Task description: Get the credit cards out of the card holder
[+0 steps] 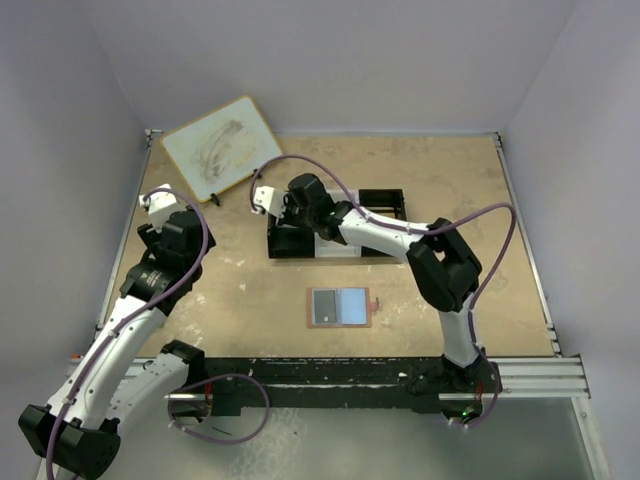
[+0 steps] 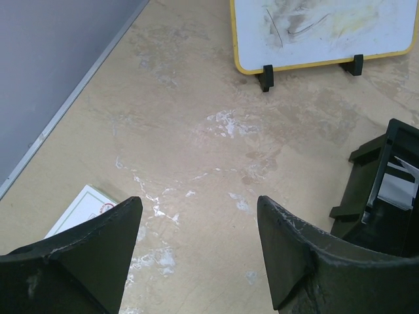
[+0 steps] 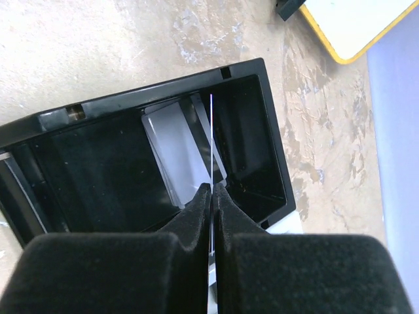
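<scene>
Right gripper (image 3: 211, 196): it fills the bottom of the right wrist view, its 2 black fingers pressed together and pinching 1 credit card (image 3: 211, 131). The card is seen edge-on, as a thin pale line running from between the fingertips up toward the middle of the frame. It hangs over an end compartment of a black tray (image 3: 150, 99). Inside that compartment, just left of the card's edge, a pale grey rectangle (image 3: 173, 147) shows on the glossy black surface. Whether it is a second card or a reflection cannot be told.

Left gripper (image 2: 198, 203): it sits at the bottom of the left wrist view with its 2 fingers spread wide apart. Only the bare tan table (image 2: 196, 131) shows between them.

Card holder (image 1: 340, 307): in the top view it lies open and flat on the table, slightly below the centre of the frame. It is just below the tray and well apart from both grippers. It has a brown rim, a dark grey panel on the left and a light blue panel on the right. Whether cards sit in it cannot be told.

Tray, top view: 3 compartments, black, white, black, just above the centre. The right arm reaches across to the left black end.

Board (image 1: 220, 148): upper left of the top view, white with a pale rim and smudged. The left wrist view shows it standing on 2 black feet.

White-and-green sheet (image 2: 82, 206): lower left of the left wrist view, partly behind the finger.
</scene>
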Controlling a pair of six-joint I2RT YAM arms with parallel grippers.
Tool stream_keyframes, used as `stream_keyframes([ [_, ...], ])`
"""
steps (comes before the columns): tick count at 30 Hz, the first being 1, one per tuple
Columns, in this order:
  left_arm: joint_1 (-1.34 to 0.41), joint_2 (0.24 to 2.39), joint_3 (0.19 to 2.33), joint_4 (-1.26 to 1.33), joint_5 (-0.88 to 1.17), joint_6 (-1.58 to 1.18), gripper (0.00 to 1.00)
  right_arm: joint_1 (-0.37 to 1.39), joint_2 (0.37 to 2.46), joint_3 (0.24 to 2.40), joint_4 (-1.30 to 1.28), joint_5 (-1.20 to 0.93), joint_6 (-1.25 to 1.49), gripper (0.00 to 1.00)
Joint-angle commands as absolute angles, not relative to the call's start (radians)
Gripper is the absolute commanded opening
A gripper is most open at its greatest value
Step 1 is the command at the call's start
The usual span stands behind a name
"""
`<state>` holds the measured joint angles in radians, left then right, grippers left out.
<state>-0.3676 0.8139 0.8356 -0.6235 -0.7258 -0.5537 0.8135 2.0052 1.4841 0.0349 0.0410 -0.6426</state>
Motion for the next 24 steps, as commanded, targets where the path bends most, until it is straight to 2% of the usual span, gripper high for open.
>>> stream_keyframes([
  [1,-0.366,0.795,0.851,-0.620,-0.762,-0.541,0.69,0.821,2.044,1.547,-0.022,0.090,-0.756,0.00],
  [12,-0.364,0.795,0.852,-0.622,-0.777,-0.541,0.69,0.821,2.091,1.566,0.036,0.190,-0.885,0.00],
  [24,-0.364,0.792,0.853,-0.631,-0.796,-0.547,0.69,0.822,2.171,1.619,0.040,0.177,-0.959,0.03],
])
